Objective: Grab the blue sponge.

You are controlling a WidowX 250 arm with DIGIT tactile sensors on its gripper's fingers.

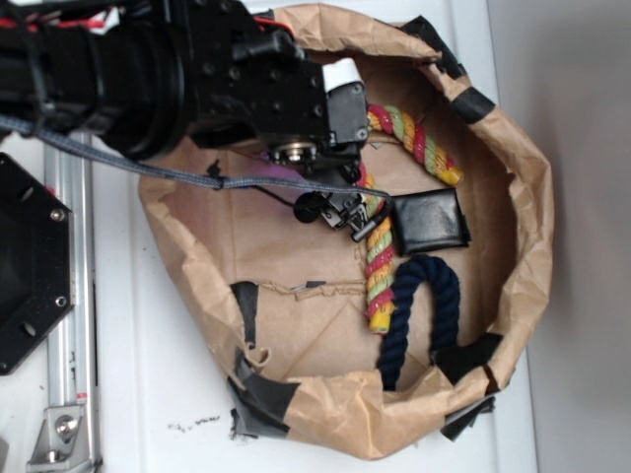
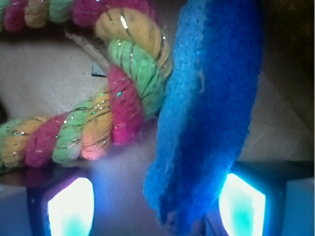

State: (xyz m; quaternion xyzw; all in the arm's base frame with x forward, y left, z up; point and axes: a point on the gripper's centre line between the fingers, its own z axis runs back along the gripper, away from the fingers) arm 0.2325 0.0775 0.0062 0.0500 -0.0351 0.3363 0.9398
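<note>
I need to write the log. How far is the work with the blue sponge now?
Reaching looks done: the gripper is down in the paper bag, beside the multicolored rope. The blue sponge stands between its fingers. Whether they clamp it is unclear. Closing firmly and lifting remain.

Bright blue speckled sponge (image 2: 206, 118); pink-yellow-green twisted rope (image 2: 123, 98) (navy rope (image 1: 424, 305) nearby).

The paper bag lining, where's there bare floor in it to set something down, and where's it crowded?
Free: the wide brown floor of the paper bag left of the multicolored rope, bordered by the black tape patches low on the left. Crowded: the right side, where the multicolored rope, dark blue rope and black pad bunch up under the gripper.
</note>
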